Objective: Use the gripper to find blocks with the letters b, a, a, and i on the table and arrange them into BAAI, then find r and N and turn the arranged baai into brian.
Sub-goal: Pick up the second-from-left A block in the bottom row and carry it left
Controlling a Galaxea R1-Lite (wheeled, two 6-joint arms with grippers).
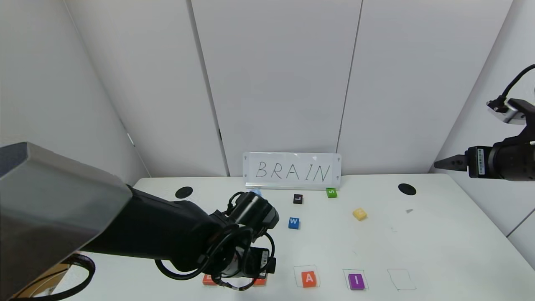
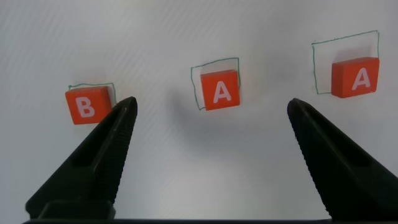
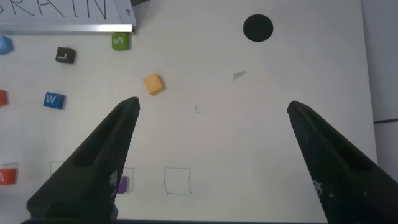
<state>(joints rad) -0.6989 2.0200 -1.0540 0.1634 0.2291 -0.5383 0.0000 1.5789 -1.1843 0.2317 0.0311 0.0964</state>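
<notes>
- Head view shows me the table (image 1: 439, 234) with the left arm low over the near edge; I cannot spot any bowl, tray or box, only pencilled squares acting as slots.
- The left gripper (image 2: 211, 130) hangs with its jaws spread wide and empty over the middle orange A tile (image 2: 221, 91). The B tile (image 2: 87, 104) sits just beside one jaw, and a careless descent could knock it off its square.
- The right gripper (image 3: 211, 134) is raised at the table's right side, jaws wide apart, holding nothing.
- Along the near edge the tiles (image 1: 309, 279) read B, A, A, then the purple I tile (image 1: 356, 281). The last pencilled square (image 1: 401, 279) on the right is bare.
- The sign (image 1: 291, 171) at the back reads BRAIN, so I judge the middle A must give way to the R; pulling the wrong A would spoil the order.
- The yellow N tile (image 1: 359, 214) lies well apart, toward the back right. Its letter is faint, so misreading it is a risk.
- An orange tile (image 3: 2, 97) pokes in at the frame edge beside the blue W tile (image 3: 53, 99); it may be the R, but I cannot read it.
</notes>
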